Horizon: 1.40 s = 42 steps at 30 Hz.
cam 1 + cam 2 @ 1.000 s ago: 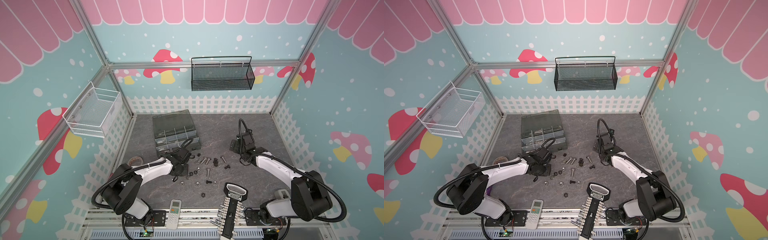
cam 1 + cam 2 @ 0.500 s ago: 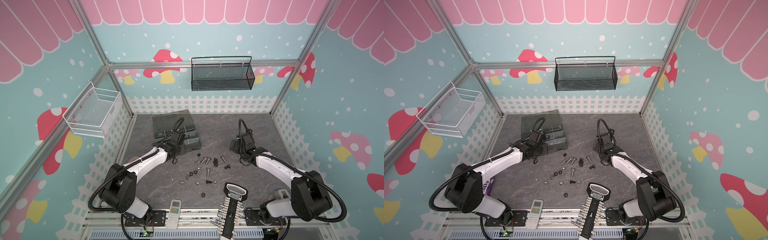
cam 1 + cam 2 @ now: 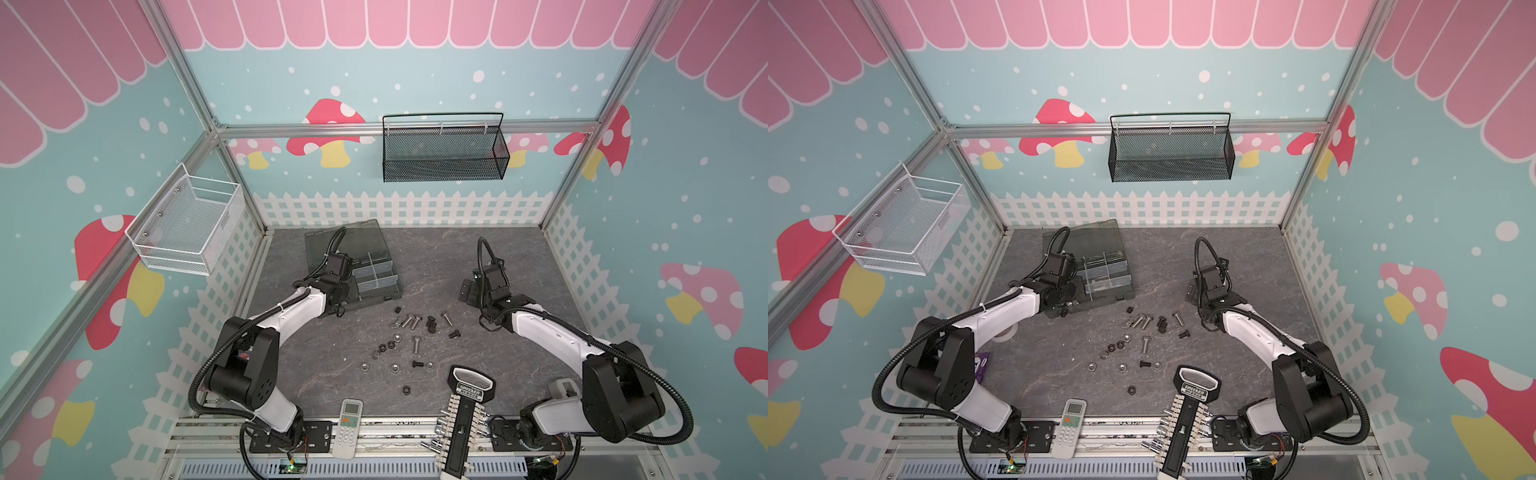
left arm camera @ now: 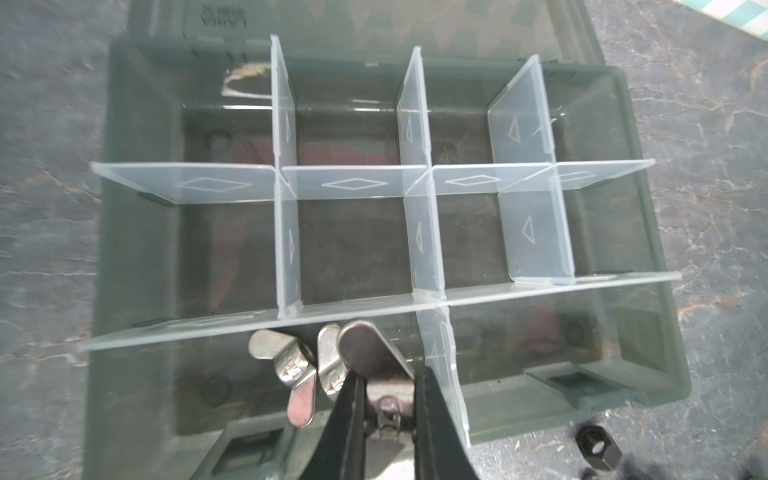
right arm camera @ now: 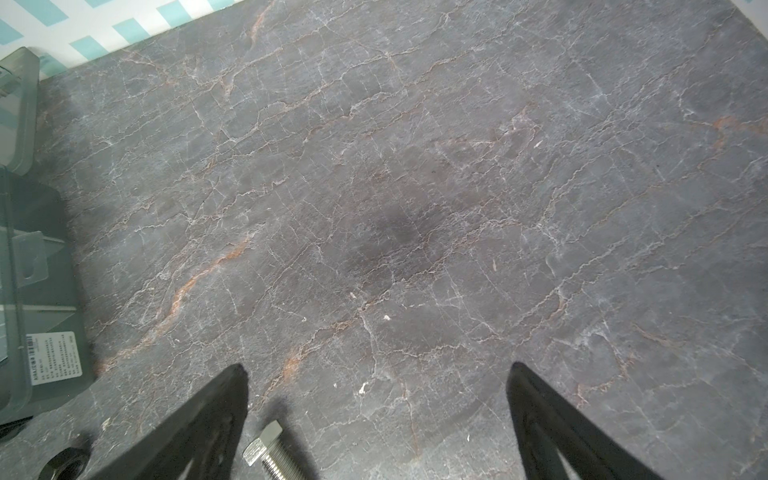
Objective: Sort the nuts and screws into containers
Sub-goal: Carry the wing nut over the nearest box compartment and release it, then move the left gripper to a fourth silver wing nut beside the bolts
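My left gripper (image 4: 386,374) is shut on a silver wing nut (image 4: 368,353) and hangs over a front compartment of the dark-grey organizer box (image 3: 376,291), whose containers (image 4: 353,241) are split by pale dividers. Two more wing nuts lie in that compartment. In both top views the left wrist (image 3: 334,286) covers the box's front left part. Loose silver screws (image 3: 411,321) and black nuts (image 3: 384,345) are scattered on the table in front of the box. My right gripper (image 5: 376,399) stands open low over bare table, a silver screw (image 5: 270,455) beside one finger.
The box's smoky lid (image 3: 345,241) lies open behind it. A black socket rack (image 3: 465,415) and a white remote (image 3: 349,422) sit at the front edge. A white wire basket (image 3: 187,224) and a black mesh basket (image 3: 442,153) hang on the walls.
My left arm has swung back from the pile of loose parts to the organizer box, carrying the wing nut. The right arm has not moved.
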### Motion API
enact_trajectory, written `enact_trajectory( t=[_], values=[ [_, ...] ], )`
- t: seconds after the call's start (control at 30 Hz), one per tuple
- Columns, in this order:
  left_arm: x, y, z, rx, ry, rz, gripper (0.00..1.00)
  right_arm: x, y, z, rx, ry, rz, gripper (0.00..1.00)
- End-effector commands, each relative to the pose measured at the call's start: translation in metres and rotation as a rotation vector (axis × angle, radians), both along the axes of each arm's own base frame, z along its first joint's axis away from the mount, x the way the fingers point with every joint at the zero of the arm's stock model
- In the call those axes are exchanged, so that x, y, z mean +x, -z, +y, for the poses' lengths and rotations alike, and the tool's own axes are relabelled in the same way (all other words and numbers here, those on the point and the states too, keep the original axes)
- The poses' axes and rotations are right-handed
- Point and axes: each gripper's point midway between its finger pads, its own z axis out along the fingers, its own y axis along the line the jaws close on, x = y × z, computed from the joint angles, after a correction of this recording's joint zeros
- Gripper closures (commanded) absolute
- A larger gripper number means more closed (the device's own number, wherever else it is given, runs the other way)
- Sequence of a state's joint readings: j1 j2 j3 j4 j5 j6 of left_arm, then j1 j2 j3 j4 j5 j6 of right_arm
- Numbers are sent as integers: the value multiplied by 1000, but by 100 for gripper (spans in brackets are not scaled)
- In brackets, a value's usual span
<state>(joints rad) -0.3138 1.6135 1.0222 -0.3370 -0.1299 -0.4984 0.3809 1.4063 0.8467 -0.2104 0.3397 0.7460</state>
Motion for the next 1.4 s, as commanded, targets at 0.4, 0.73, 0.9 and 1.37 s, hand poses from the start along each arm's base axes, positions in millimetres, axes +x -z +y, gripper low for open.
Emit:
enact_trajectory(
  t=[0.4, 0.73, 0.9, 1.37],
  values=[
    [5, 17, -15, -106, 11, 26, 88, 4, -3, 5, 14, 4, -1, 2],
    [-6, 25, -17, -108, 11, 47, 82, 1, -1, 3, 16, 11, 2, 2],
    [-6, 28, -19, -113, 16, 52, 74, 1, 0, 3, 14, 11, 5, 2],
    [-14, -10, -17, -112, 38, -34, 64, 1, -7, 1, 10, 18, -14, 2]
  ],
)
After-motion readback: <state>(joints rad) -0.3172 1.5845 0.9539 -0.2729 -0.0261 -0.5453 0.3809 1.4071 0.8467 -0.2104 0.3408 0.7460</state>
